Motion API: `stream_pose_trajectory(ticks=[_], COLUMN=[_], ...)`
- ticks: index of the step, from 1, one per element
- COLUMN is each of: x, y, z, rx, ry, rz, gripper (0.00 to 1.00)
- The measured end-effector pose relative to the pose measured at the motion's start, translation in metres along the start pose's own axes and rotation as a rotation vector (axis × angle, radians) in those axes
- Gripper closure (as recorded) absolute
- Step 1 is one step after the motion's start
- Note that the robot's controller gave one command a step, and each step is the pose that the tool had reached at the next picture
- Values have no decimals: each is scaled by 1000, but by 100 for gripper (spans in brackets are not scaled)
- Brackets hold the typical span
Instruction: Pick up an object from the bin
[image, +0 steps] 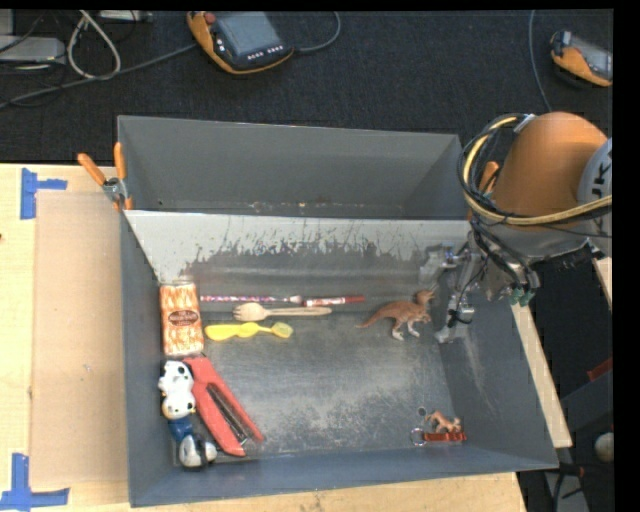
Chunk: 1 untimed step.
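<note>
Gripper (455, 318): hanging beside the small brown plastic dinosaur (398, 316); how far open, you cannot tell.
Handling: you are likely dealing with a light, rigid, slippery toy.
Hold: across its torso.

Scuffed matt grey metal bin (300, 400)

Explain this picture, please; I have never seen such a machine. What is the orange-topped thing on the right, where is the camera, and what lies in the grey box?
The orange-capped thing is a robot arm, reaching in from the right; at its tip sits a two-finger gripper for picking things up. The camera looks down from above, somewhat sideways, into a grey metal bin. The gripper is low by the right wall, beside a brown toy dinosaur; I cannot make out anything held. Along the left lie an orange packet, a yellow spoon, a red tool and a small white figure.
</note>
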<state>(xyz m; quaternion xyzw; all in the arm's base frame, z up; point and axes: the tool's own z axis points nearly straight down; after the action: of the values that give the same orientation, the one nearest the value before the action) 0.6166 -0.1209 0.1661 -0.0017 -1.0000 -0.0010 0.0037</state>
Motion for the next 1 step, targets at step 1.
stream_pose_trajectory(ticks=[1], x=[-2], y=[0], z=[-5], rx=[2], ry=[-7], rz=[-2], gripper=[0])
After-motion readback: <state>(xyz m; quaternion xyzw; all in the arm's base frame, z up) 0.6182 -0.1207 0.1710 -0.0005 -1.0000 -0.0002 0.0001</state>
